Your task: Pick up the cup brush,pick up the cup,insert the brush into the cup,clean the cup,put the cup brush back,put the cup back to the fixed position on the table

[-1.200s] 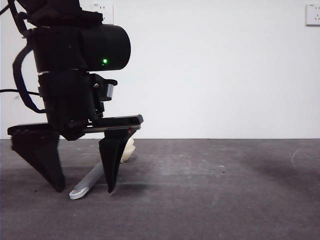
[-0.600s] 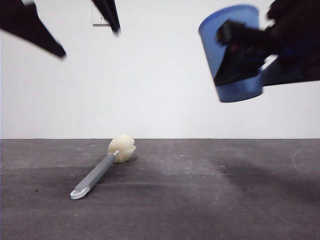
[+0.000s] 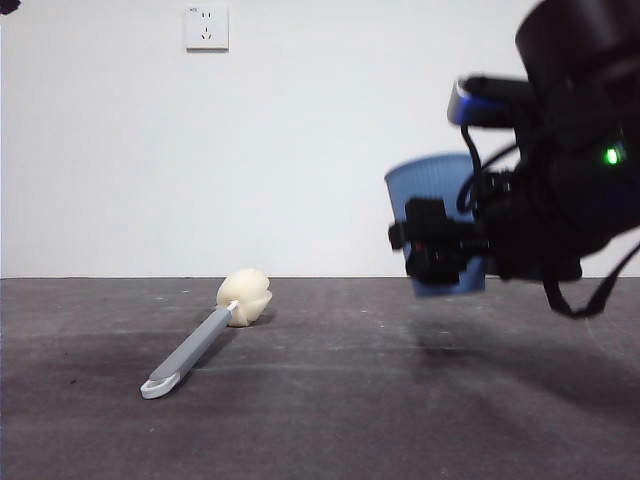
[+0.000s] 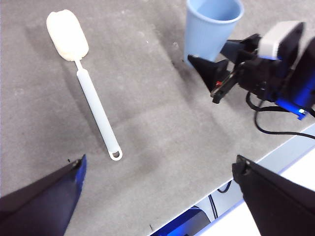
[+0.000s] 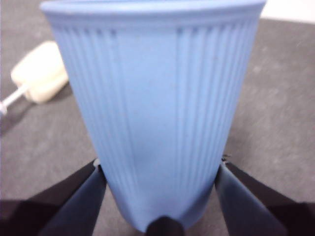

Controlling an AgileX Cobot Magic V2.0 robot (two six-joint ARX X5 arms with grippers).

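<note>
The cup brush [image 3: 190,350] lies flat on the table [image 3: 350,420] at the left, its cream sponge head [image 3: 245,297] farther back. In the left wrist view the cup brush [image 4: 96,108] lies far below my open left gripper [image 4: 160,161], which holds nothing. My right gripper [image 3: 440,250] is shut on the blue ribbed cup [image 3: 430,185], upright and low over the table at the right. Whether the cup touches the table I cannot tell. The right wrist view shows the cup [image 5: 157,108] held between the jaws of the right gripper [image 5: 157,169], with the sponge head [image 5: 39,71] beyond it.
A white wall socket [image 3: 206,27] hangs on the back wall. The table's front edge [image 4: 275,147] runs close behind the right arm, with cables hanging there. Only a black tip [image 3: 6,5] of the left arm shows at the top left corner.
The left gripper, open around the brush handle on the table a second ago, has risen out of the front view. The right gripper has brought the cup down from the upper right.
</note>
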